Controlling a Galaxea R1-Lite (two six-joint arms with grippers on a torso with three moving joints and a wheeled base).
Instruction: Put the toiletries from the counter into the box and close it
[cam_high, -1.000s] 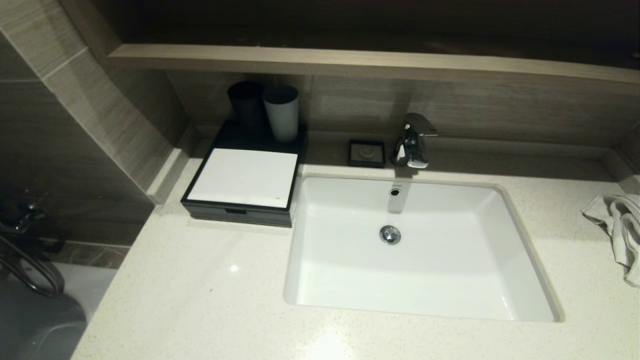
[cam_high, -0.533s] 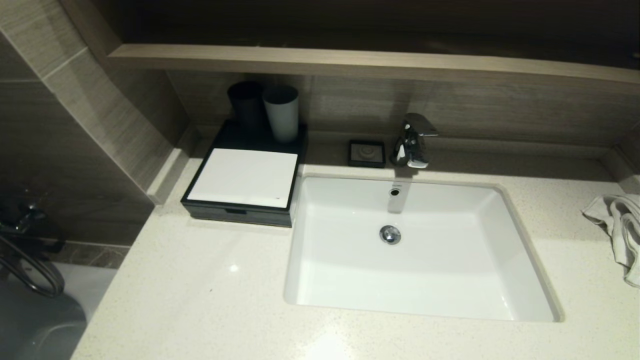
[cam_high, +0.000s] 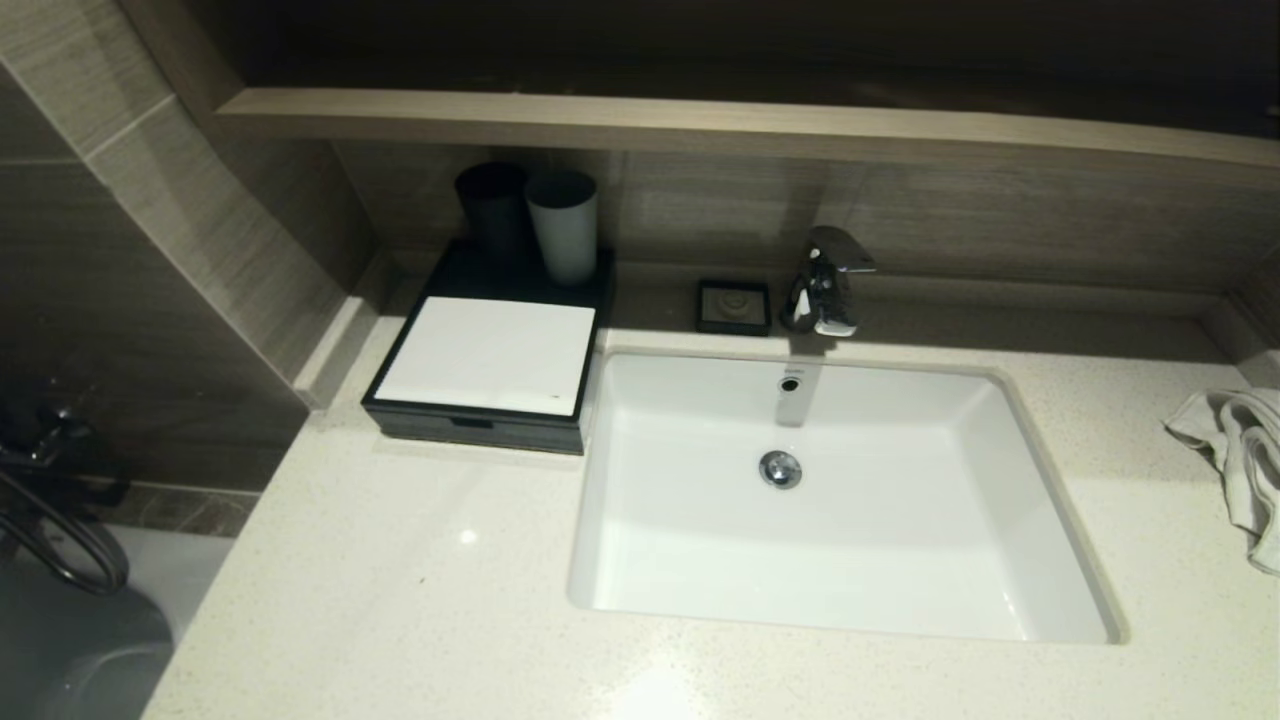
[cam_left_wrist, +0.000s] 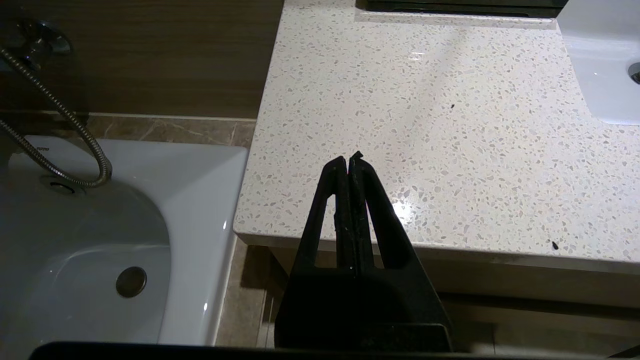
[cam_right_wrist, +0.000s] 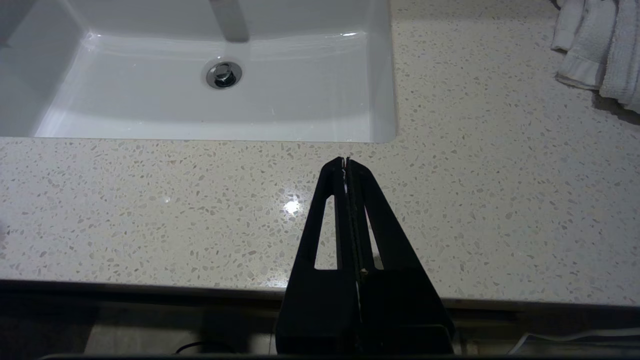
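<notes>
speckled stone counter (cam_high: 400, 600) carries the flat black box (cam_high: 490, 365), drawer front facing the robot; left gripper (cam_left_wrist: 349, 160) and right gripper (cam_right_wrist: 345, 161) pinched closed, empty.

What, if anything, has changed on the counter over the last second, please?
Nothing visibly changed. The box sits shut on the counter beside the sink, no toiletries show, and the left gripper and right gripper are shut over the counter's near edge.

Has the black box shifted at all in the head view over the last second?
No. The box sits at the same spot beside the sink rim, drawer shut, its back edge under the tumblers as before.
</notes>
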